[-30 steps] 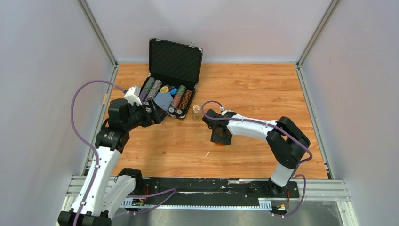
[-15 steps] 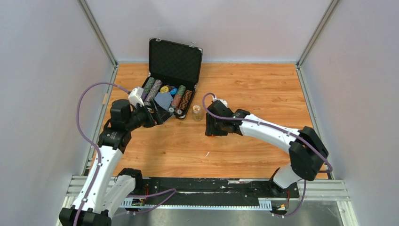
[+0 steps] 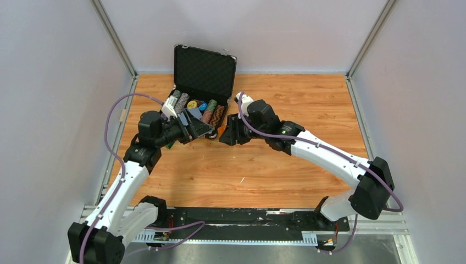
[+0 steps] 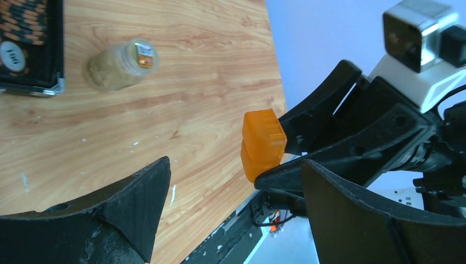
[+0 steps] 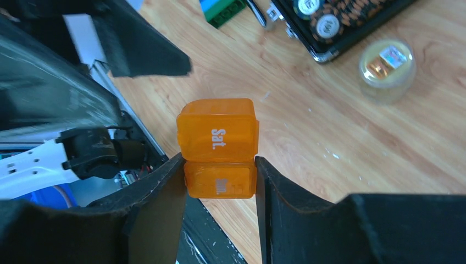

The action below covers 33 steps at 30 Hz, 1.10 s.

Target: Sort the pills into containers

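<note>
Centrally in the right wrist view, the right gripper (image 5: 218, 165) clamps the small translucent orange plastic compartment box (image 5: 218, 132); the left gripper (image 4: 233, 181) gapes wide, empty.

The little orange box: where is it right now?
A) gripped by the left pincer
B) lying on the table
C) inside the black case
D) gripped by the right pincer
D: the right wrist view shows the orange box clamped in the right pincer, held above the wooden table, while the left pincer stands open.
</note>
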Each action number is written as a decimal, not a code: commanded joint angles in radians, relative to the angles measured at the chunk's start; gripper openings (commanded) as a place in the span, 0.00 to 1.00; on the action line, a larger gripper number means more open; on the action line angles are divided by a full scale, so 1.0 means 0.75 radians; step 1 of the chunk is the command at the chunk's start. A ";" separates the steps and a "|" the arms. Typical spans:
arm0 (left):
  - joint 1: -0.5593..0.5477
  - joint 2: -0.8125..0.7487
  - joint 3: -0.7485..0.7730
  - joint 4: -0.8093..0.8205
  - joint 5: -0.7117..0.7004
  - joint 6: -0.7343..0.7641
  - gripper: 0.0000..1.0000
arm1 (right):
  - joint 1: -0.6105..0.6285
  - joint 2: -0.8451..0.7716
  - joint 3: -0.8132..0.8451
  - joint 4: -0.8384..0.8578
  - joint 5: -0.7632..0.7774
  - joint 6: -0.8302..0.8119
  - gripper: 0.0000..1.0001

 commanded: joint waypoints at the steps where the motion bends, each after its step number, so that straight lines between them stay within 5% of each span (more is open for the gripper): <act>1: -0.076 0.029 0.003 0.157 0.005 -0.075 0.95 | 0.010 0.012 0.085 0.086 -0.072 -0.062 0.29; 10: -0.135 0.066 -0.026 0.315 -0.043 -0.117 0.94 | 0.024 0.039 0.106 0.076 -0.083 -0.028 0.29; 26: -0.183 0.092 -0.035 0.277 -0.097 -0.113 0.52 | 0.026 0.042 0.130 0.076 -0.121 0.053 0.28; 33: -0.202 0.120 -0.002 0.185 -0.108 -0.086 0.54 | 0.025 0.062 0.156 0.076 -0.119 0.084 0.28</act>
